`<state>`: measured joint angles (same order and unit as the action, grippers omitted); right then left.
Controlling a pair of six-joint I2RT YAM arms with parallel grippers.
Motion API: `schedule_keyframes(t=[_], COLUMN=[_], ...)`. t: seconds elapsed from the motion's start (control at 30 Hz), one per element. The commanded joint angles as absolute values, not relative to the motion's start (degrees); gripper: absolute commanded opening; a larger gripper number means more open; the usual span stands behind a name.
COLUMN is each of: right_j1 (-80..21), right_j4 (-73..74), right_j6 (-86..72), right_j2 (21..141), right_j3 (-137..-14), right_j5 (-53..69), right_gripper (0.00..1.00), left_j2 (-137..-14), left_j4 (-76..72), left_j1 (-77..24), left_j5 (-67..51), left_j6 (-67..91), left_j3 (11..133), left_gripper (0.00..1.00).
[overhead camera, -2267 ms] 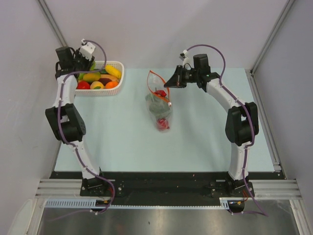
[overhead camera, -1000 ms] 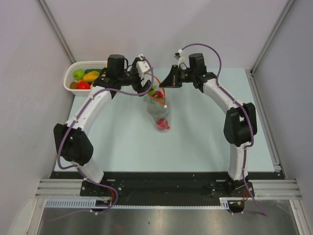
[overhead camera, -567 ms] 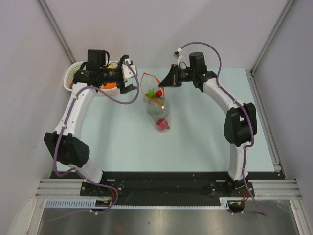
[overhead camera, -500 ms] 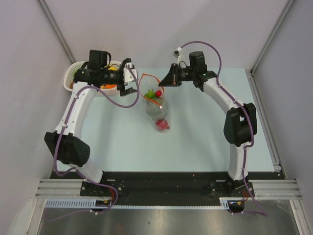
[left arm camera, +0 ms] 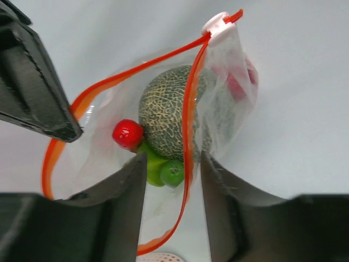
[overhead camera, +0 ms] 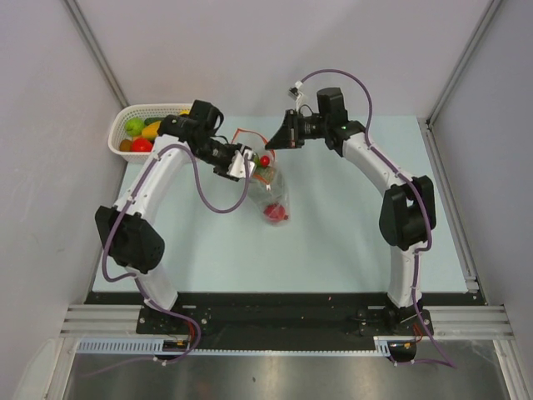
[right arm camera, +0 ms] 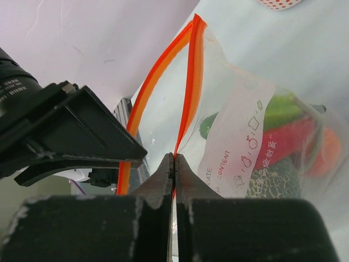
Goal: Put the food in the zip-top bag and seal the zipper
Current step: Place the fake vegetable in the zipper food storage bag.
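- Directly above the open mouth of the zip-top bag (left arm camera: 223, 131): left claw (left arm camera: 170, 164), fingers apart, nothing clamped between them.
- At the bag's rim, far right side: right claw (right arm camera: 174, 161), pressed together on the zipper (left arm camera: 188, 109), lifting that edge off the worktop (overhead camera: 350, 242) and propping the mouth agape.
- Bag itself: lying on the worktop between the two claws, closed end toward the arm bases, mouth raised.
- Inside the bag: a netted green melon (left arm camera: 163, 109), a small red ball (left arm camera: 128, 134) just beside it, a green piece (left arm camera: 163, 170) below, something red deeper toward the closed end.
- At one end of the bag's mouth: white slider (left arm camera: 217, 27), with the strip unsealed along its length.
- Well apart from the bag, to its left: white basket (overhead camera: 158, 107) with more food (overhead camera: 141, 144) inside, green, yellow and red.
- Step in hand, by judgement: sealing, not filling, given an empty claw closing at the bag's rim despite pieces waiting in the basket.
- Next move, likely: close the left claw on the orange strip at the bag's mouth.
- Calls for a steady hold from the right claw, to avoid a slack, folded mouth.
- Afterwards: pinch the slider and draw it along the strip to the bag's other end.
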<state>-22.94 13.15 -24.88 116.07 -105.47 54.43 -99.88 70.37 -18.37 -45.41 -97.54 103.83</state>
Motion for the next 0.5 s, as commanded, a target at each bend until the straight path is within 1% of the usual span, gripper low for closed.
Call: schedule_keyframes(t=[0.0, 0.03, 0.07, 0.1, 0.2, 0.23, 0.27, 0.3, 0.33, 0.4, 0.43, 0.47], right_j1=[-23.64, -24.08, -24.26, -24.43, -25.40, -25.66, -26.01, -26.02, -26.02, -25.40, -24.79, -24.09], right_j4=[12.13, 12.13, 12.04, 12.04, 11.69, 11.52, 11.34, 10.99, 10.81, 11.51, 12.30, 13.35], right_j6=[-23.56, -23.47, -23.47, -23.47, -23.64, -23.64, -23.56, -23.55, -23.64, -22.33, -21.37, -20.31], right_j2=[116.54, 116.98, 117.24, 117.42, 118.39, 118.48, 118.56, 118.48, 118.30, 117.43, 116.73, 115.07], right_j3=[-109.25, -109.94, -110.21, -110.65, -112.23, -112.50, -113.02, -113.20, -113.20, -113.12, -112.94, -112.16], right_j5=[56.25, 56.34, 56.60, 56.69, 56.86, 56.95, 57.30, 57.48, 57.83, 58.62, 58.27, 57.84], right_gripper=[0.00, 0.00, 0.00, 0.00, 0.00, 0.00, 0.03, 0.10, 0.29, 0.50, 0.70, 0.79], left_j2=[-100.55, -100.55, -100.29, -100.02, -97.92, -97.39, -96.77, -95.64, -94.93, -93.18, -92.56, -92.11], left_j4=[76.28, 78.38, 79.53, 80.50, 80.69, 78.42, 76.83, 74.38, 68.96, 63.31, 58.06, 55.66], left_j1=[-19.86, -20.82, -21.53, -22.23, -24.78, -25.57, -26.01, -26.45, -27.15, -27.51, -27.42, -27.42], left_j5=[-44.65, -44.82, -45.09, -45.09, -48.40, -49.82, -50.79, -51.41, -52.63, -53.70, -54.22, -54.32], left_j6=[-104.59, -104.94, -105.03, -105.03, -101.35, -96.99, -94.42, -91.18, -83.75, -76.50, -69.85, -66.65], left_j3=[105.20, 105.99, 106.17, 106.17, 103.46, 101.53, 100.47, 99.24, 96.97, 94.58, 92.40, 91.42], left_gripper=[0.40, 0.33, 0.12, 0.01, 0.00, 0.00, 0.00, 0.00, 0.00, 0.00, 0.00, 0.00])
